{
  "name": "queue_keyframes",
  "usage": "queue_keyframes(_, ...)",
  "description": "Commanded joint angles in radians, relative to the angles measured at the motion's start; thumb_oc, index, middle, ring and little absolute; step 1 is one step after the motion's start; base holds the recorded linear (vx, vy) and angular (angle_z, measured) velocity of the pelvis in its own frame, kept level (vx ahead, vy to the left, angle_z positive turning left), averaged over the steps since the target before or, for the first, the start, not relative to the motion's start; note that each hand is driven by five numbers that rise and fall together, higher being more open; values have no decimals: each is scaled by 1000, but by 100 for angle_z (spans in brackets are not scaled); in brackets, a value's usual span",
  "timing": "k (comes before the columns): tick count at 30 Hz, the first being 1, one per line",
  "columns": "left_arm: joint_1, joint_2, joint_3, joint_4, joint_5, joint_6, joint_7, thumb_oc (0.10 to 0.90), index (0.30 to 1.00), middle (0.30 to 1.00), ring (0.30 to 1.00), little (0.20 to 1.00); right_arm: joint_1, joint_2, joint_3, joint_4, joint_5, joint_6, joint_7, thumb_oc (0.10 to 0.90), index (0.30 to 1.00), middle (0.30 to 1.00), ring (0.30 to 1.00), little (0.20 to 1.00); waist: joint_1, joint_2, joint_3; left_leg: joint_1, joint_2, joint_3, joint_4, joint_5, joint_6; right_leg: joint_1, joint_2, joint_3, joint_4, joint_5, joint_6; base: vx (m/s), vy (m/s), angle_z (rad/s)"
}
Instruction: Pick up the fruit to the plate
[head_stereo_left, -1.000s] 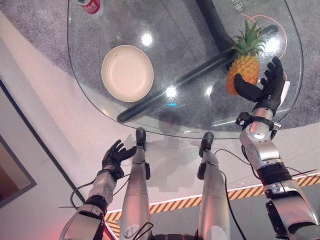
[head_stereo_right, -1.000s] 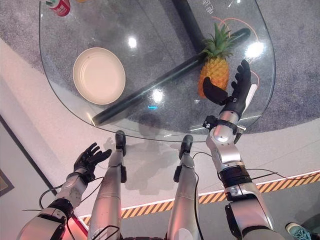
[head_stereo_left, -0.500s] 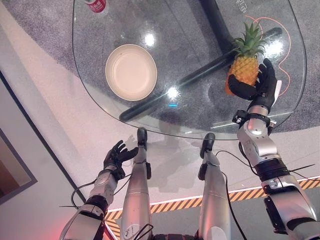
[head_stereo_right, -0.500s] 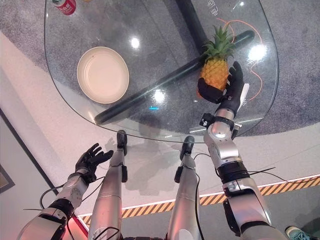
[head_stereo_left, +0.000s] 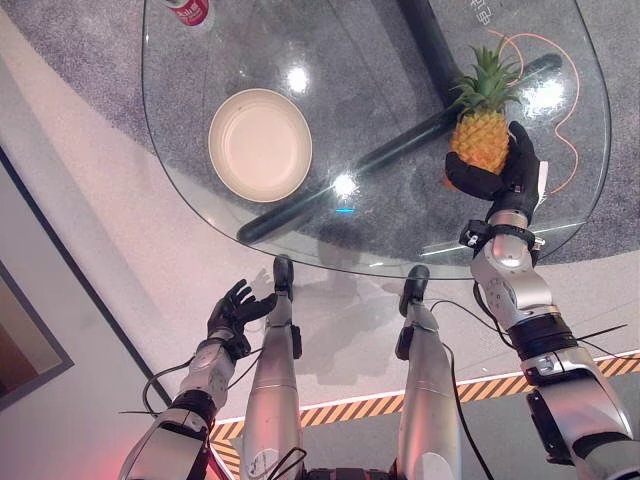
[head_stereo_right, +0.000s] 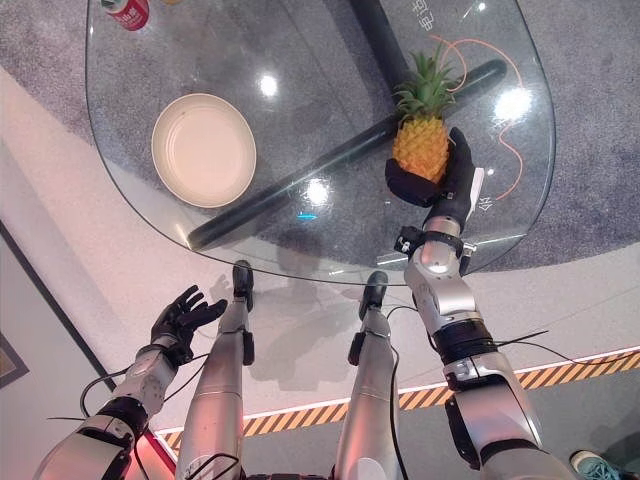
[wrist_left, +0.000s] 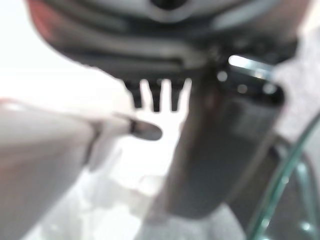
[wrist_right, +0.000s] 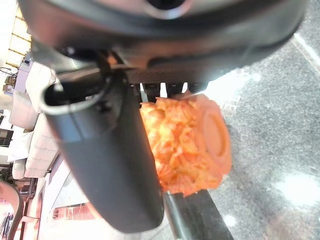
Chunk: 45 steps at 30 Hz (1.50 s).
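Observation:
An orange pineapple with a green crown is at the right side of the round glass table. My right hand is open around its lower body, thumb on one side and fingers on the other; the right wrist view shows the fruit pressed against the thumb. A cream plate lies empty on the table's left part, well away from the fruit. My left hand hangs open below the table's near edge, holding nothing.
A red can stands at the table's far left rim. An orange cord loops on the floor under the glass behind the pineapple. The table's dark crossed legs show through the glass.
My right hand has closed in from beside the pineapple and is now open around its body; the fruit has shifted slightly left. The left hand stays put.

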Motion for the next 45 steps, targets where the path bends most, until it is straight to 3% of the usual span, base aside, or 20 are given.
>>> queue_keyframes(1,59,18,8,13,10,-18,26,800,900,900,900,900,42,-32,-23,-15,6,-4,-12,100,300,300,300,200,1,6,-10,-10,-12,14,82,-61,55,-8,22,-57,-29,36,-64,0,0,0)
queue_keyframes(14,56,14,35,6,-66,-55,63,800,900,900,900,900,37,-32,-27,-19,-10,-10,-27,100,300,300,300,200,2,6,-10,-6,-10,13,84,-62,55,-6,21,-56,-20,31,-64,0,0,0)
queue_keyframes(24,29,50,192,-56,-262,-208,223,800,900,900,900,900,68,-26,-34,-52,-71,-45,-67,100,300,300,300,200,5,4,-10,8,-16,3,73,-61,51,8,21,-59,-21,19,-67,0,0,0)
queue_keyframes(30,-23,95,266,-108,-286,-301,319,800,900,900,900,900,68,-29,-34,-88,-106,-53,-97,100,300,300,300,200,5,-2,-10,11,-13,1,67,-60,46,10,21,-59,-16,12,-68,0,0,0)
queue_keyframes(38,-68,132,303,-233,-205,-442,456,800,900,900,900,900,88,-28,-45,-159,-155,-54,-123,100,300,300,300,200,5,-11,-10,15,-11,1,61,-60,43,17,21,-62,-22,10,-69,0,0,0)
queue_keyframes(45,-82,118,313,-499,-2,-547,582,800,900,900,900,900,126,4,-81,-279,-258,-76,-151,100,300,300,300,200,12,-20,-10,16,-12,-5,50,-63,45,25,23,-68,-32,12,-65,-5,-35,1)
